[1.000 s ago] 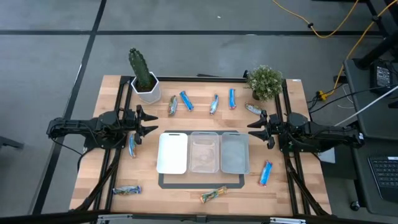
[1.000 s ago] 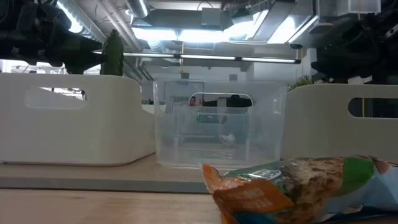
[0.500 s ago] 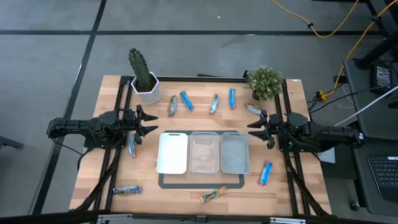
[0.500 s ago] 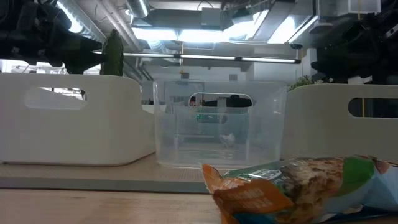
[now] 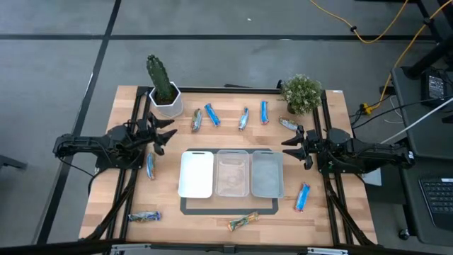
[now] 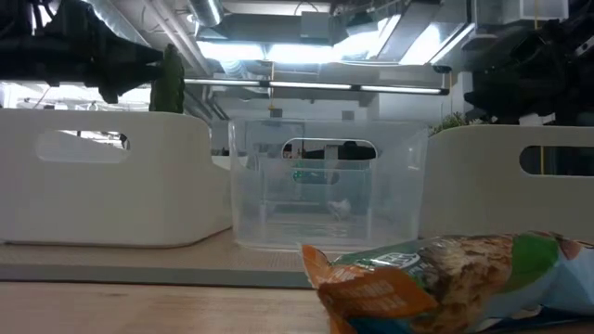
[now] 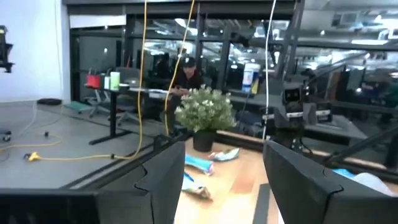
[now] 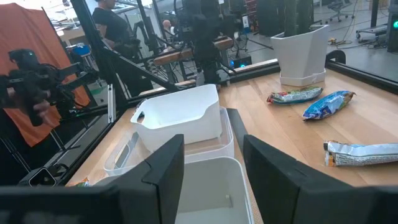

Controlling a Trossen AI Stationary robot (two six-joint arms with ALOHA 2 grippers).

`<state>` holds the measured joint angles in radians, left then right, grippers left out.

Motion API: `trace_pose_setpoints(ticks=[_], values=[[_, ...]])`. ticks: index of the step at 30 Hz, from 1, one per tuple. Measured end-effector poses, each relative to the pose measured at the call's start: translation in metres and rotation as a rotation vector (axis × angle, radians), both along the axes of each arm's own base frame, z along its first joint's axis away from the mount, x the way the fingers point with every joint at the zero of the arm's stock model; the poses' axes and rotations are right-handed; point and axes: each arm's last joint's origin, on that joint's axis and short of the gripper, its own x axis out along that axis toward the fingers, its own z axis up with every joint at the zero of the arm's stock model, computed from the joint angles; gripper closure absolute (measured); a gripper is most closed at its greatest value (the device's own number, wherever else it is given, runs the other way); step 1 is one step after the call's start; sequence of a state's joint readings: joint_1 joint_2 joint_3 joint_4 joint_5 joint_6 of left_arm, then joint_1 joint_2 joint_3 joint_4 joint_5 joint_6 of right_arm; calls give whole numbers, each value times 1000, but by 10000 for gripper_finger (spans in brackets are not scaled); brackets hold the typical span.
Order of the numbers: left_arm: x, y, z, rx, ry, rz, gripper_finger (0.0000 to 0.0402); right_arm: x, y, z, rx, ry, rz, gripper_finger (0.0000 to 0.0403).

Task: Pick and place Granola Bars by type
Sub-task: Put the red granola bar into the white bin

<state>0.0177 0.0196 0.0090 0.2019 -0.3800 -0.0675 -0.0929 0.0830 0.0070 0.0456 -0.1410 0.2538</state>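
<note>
Above the table's left side, the left gripper [image 5: 164, 132] hangs with fingers spread.
Right gripper [image 5: 291, 146] waits beside the grey tray [image 5: 267, 175] (fingers likewise apart); a blue bar [image 5: 150, 166] lies near the left one.

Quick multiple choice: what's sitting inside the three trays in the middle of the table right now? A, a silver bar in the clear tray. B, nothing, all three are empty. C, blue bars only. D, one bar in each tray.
B: from above, the white tray, the clear tray and the grey tray hold no bars; the granola bars all lie on the table around them.
</note>
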Motion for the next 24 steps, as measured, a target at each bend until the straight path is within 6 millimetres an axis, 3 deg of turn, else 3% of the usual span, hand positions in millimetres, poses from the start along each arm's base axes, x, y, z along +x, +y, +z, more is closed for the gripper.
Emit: trace_pose_setpoints(ticks=[12, 15, 19, 24], values=[[-1, 1, 3, -88, -71, 29, 195, 0, -2, -1, -2, 13, -69, 235], [-3, 1, 12, -51, -86, 14, 200, 0, -2, -1, -20, 14, -84, 235], [-11, 0, 51, 54, -135, 38, 209, 0, -6, -1, -55, 14, -199, 235], [-14, 2, 139, 159, -86, 137, 216, -1, -7, 2, -57, -20, -245, 235]])
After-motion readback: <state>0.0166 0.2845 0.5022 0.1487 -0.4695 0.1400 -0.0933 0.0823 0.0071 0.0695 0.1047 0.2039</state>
